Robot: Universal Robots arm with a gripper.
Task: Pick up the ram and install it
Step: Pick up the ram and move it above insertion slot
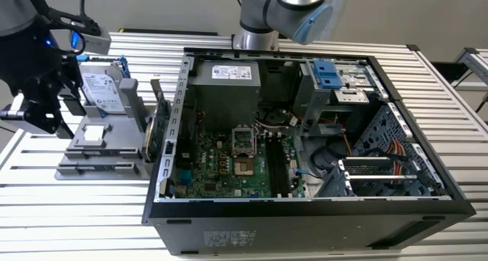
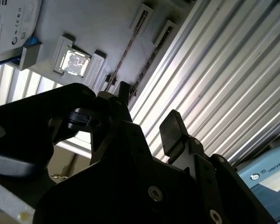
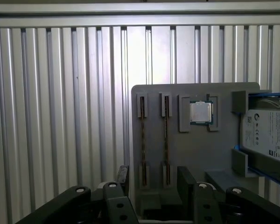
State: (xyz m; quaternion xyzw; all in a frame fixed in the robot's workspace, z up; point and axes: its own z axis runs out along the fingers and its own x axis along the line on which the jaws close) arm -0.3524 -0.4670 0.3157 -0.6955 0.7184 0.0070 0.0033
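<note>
Exterior view: table (image 1: pixel 76 215) of ribbed, bright aluminium slats. On it lies an open black sheet-metal computer case (image 1: pixel 305 227) with a green motherboard (image 1: pixel 228 164) in its floor. Just beside the case, on the exterior view's left, sits a matte grey moulded holder (image 1: pixel 76 142). It carries a silver hard drive (image 1: pixel 103 89) with blue rails and a small square processor (image 1: pixel 93 133) with a shiny lid. The black, angular gripper (image 1: pixel 47 119) hangs at the holder's far side from the case, clear of the table; finger gap not legible from here. First wrist view: the holder shows as a flat grey rectangle with paired slots. The ram (image 3: pixel 166 140) stands on edge in one slot, seen as a thin dark line with a brownish glint. A second stick (image 3: pixel 143 140) of the same look stands in the neighbouring slot, parallel and apart. The two black fingers (image 3: pixel 186 179) are spread wide, both sticks lying within the span between them, nothing between the pads, no contact visible. Second wrist view: the fingers again stand well apart and bare, blunt rectangular tips, above the slatted surface. The processor and the slot ends lie beyond them, and the sticks show as two fine brown edges.
</note>
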